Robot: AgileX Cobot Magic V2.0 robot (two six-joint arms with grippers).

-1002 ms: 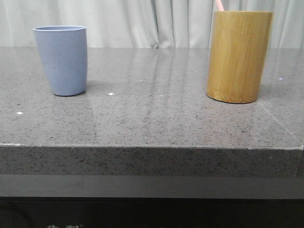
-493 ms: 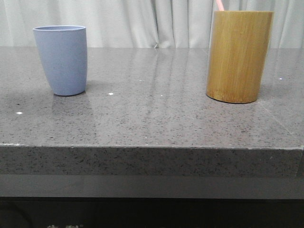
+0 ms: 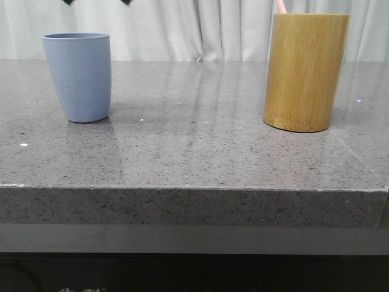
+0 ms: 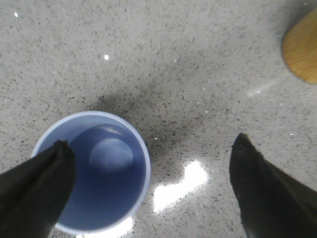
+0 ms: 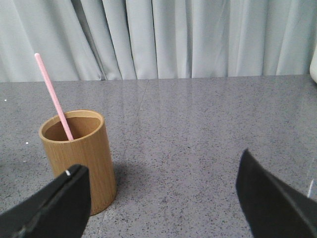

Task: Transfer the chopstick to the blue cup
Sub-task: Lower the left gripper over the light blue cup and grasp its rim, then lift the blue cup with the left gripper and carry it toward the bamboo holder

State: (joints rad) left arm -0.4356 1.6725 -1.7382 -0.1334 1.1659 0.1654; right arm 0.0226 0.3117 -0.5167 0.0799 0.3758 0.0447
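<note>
The blue cup (image 3: 79,76) stands upright and empty at the table's left; the left wrist view looks down into it (image 4: 99,173). My left gripper (image 3: 97,2) hangs open and empty above the cup, only its black fingertips showing in the front view; in the wrist view (image 4: 151,143) one finger (image 4: 39,183) overlaps the cup's rim. A pink chopstick (image 5: 53,96) leans in the tan bamboo holder (image 5: 81,156) at the right; only its tip (image 3: 280,6) shows in the front view. My right gripper (image 5: 162,163) is open and empty, beside the holder and apart from it.
The grey speckled stone table (image 3: 194,152) has its front edge near the camera. The bamboo holder (image 3: 306,72) is taller than the cup. Pale curtains (image 3: 200,27) hang behind. A white object (image 5: 314,64) shows at the edge of the right wrist view.
The left gripper's fingertips have come down into the top of the front view above the blue cup. Cup, holder and chopstick have not moved.
</note>
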